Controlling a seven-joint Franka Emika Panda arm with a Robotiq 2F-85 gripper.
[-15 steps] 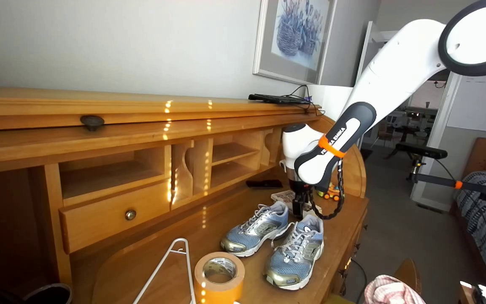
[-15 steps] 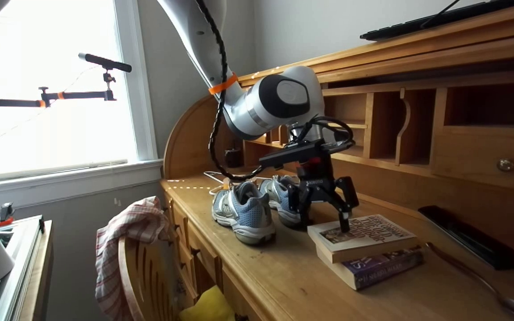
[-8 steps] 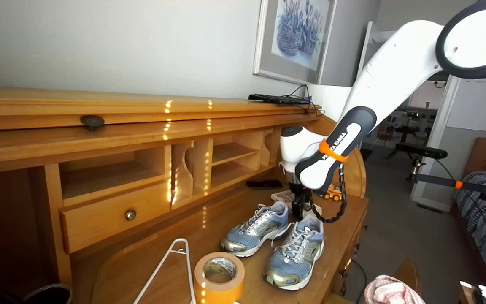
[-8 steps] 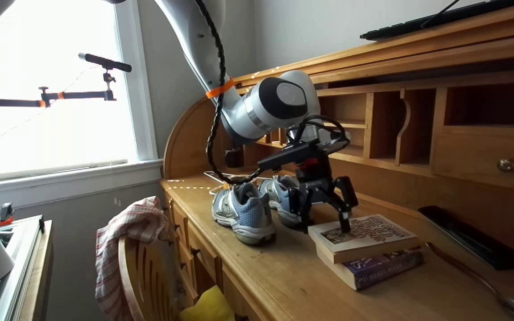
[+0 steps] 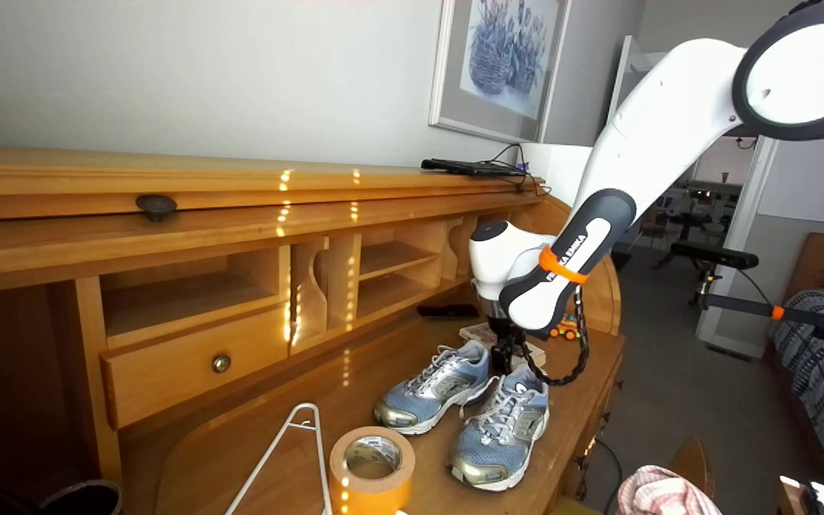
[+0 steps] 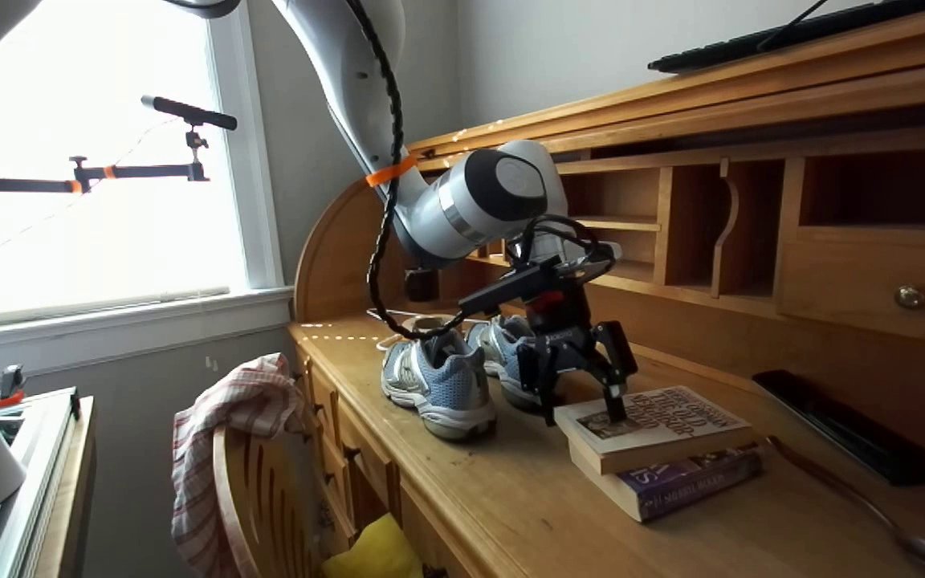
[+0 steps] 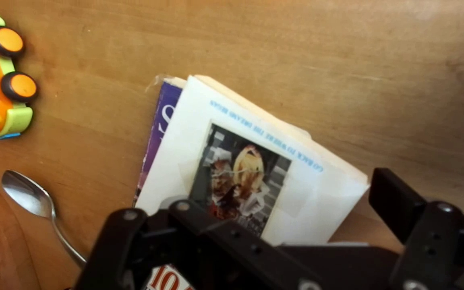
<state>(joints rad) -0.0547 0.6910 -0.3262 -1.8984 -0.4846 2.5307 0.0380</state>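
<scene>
Here, the white photo-covered paperback book [image 7: 252, 165] is seen mid-frame in the wrist view, its lower-right edge apparently straddled by the black end effector [image 6: 583, 413], spread wide.

Upper book [image 6: 663, 425] white; lower book [image 6: 695, 483] purple; cloth [image 6: 230, 405] red-white checked.

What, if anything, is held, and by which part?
Nothing. The pincer stands open at the top book; whether they touch can't be told.
</scene>
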